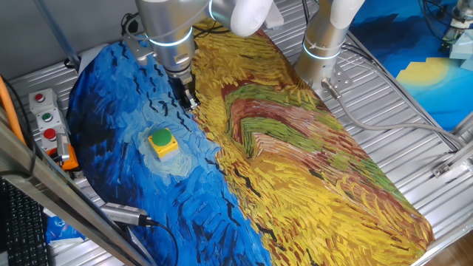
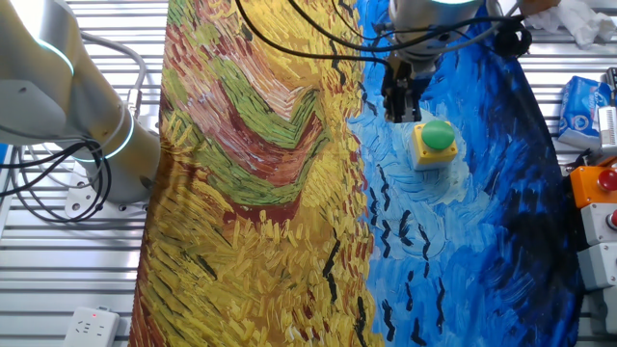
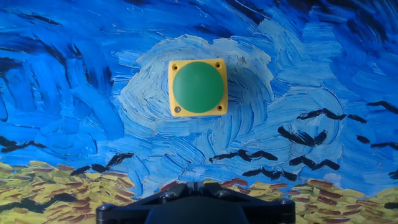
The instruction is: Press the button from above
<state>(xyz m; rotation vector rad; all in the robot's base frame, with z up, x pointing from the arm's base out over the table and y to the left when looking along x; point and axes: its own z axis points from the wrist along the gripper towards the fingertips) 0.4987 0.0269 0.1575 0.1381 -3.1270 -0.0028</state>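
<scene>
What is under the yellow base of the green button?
The button stands on a painted cloth, on its blue swirled part. The cloth spreads out around the base on all sides. What lies beneath the cloth at that spot is covered and cannot be seen.

A painted cloth (image 1: 295,148) in swirling blue and yellow strokes covers most of the desk (image 1: 399,125), whose ribbed metal surface shows bare along the edges. A grey control box (image 1: 46,114) with red and green buttons sits by one edge. A white power strip (image 2: 93,326) lies near a desk corner.
</scene>
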